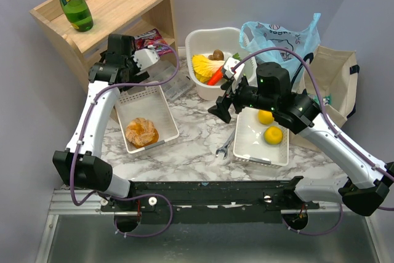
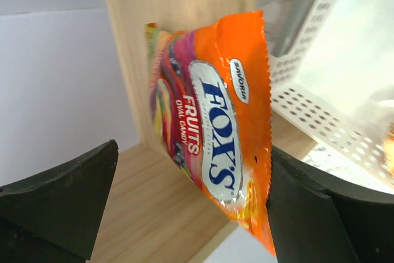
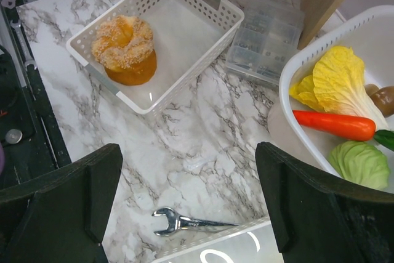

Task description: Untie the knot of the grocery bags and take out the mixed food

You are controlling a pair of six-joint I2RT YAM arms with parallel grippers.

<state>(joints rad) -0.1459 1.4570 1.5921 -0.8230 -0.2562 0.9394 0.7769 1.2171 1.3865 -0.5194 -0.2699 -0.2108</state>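
While your right gripper [image 3: 191,210] hangs wide open and empty over the marble [image 3: 184,146], the bag [image 1: 280,36] stands behind its wrist, with the handles apart. The tub [image 3: 294,66] ahead to its right holds the yellow cabbage [image 3: 341,87], carrot [image 3: 332,125], green cabbage [image 3: 360,163] and mushroom [image 3: 385,98]. The basket [image 3: 184,35] ahead to its left holds the bread [image 3: 125,50]. Two yellow fruits [image 1: 273,135] lie in the second basket [image 1: 246,146] under its wrist. Your left gripper [image 2: 194,152] is spread wide too, with a candy packet [image 2: 212,121] between its fingers. You cannot tell whether the packet touches either finger.
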